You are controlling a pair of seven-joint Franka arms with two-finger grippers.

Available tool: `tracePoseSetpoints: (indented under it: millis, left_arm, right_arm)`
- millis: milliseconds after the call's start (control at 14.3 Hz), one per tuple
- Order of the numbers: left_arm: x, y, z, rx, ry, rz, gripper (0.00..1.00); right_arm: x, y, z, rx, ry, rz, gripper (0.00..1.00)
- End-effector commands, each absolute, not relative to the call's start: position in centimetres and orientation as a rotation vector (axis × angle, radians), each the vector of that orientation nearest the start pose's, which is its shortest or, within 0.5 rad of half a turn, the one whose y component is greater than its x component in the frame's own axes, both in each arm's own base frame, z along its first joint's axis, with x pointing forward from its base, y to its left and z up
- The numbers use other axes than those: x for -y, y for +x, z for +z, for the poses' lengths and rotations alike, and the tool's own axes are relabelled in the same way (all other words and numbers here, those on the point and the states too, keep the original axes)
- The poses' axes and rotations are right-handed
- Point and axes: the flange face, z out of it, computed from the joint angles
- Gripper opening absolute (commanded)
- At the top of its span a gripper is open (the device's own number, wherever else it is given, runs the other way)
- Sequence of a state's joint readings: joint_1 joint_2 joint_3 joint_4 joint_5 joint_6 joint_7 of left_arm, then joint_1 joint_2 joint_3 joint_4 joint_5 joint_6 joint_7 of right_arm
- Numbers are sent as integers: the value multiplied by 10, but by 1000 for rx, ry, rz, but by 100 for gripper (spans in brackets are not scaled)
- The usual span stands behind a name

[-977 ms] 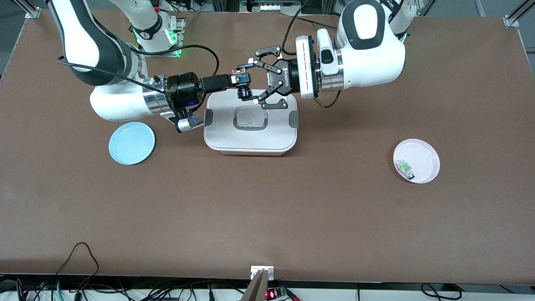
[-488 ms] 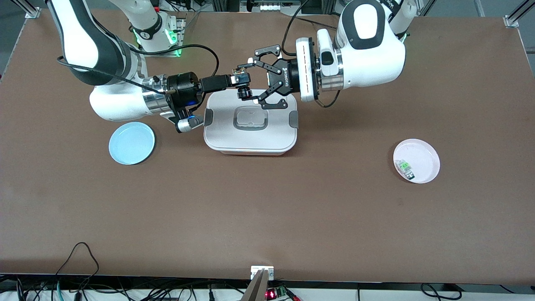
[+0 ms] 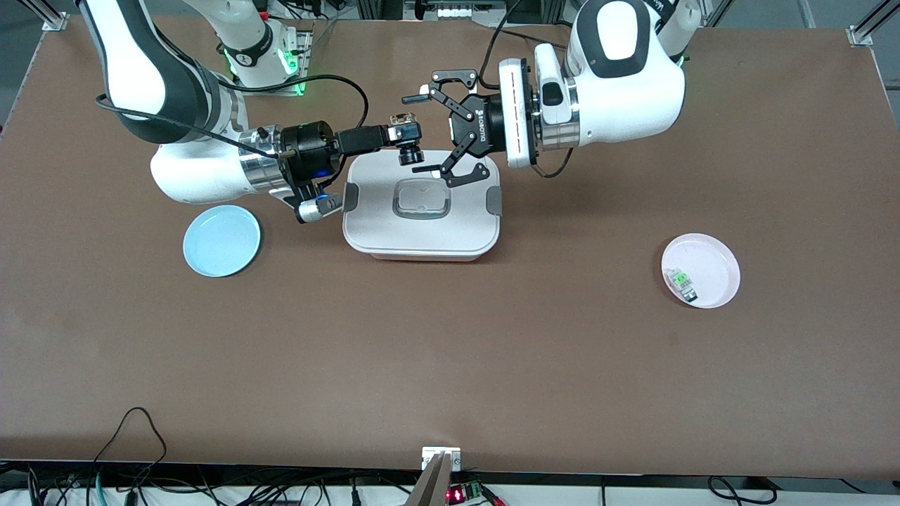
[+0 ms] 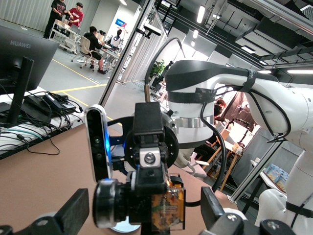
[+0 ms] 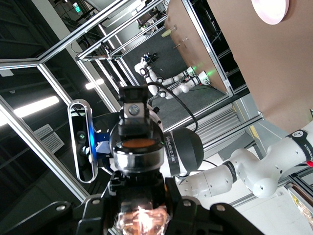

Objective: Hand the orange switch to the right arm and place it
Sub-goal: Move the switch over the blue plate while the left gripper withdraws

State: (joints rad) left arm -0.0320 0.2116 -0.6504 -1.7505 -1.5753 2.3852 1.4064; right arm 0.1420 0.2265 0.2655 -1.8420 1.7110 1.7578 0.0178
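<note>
The right gripper (image 3: 406, 135) is pinching the orange switch (image 3: 408, 150) between closed jaws, holding it in the air over the white lidded container (image 3: 420, 235). The left gripper (image 3: 422, 133) is facing it with jaws spread wide on either side of the switch, not touching it. A blue plate (image 3: 221, 241) and a pink plate (image 3: 710, 263) holding a clear-and-green part (image 3: 681, 281) are resting on the table (image 3: 450, 365).
</note>
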Motion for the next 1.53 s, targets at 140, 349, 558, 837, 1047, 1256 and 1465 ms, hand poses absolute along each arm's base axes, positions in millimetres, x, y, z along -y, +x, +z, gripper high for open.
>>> tracePoseSetpoints:
  millis: [140,349,558,837,1047,1256,1465]
  left_arm:
    - [326,553,518,745,1685,911,100]
    - [261,586,513,646,1749,977,100]
    - [185,610,492,531,1844,1027,100]
    - [92,627,468,443,1973,1079,100]
    - [12,635,467,660,2210,1095,100]
    - [-45,627,478,788,2336,1064,100]
    - [-91,619,476,906,2470,993,100]
  right_arm:
    - [-307,547,493,-197,-1603,517,22]
    - [-293,554,497,-115,-1820,475,22]
    - [-279,562,500,77,-2136,380,22]
    - [-262,559,481,449,-2432,278,22]
    - [-238,560,467,852,-2605,250,22]
    - [-208,567,455,1234,-2667,254,22]
    - [-151,581,434,1444,-2582,261,22]
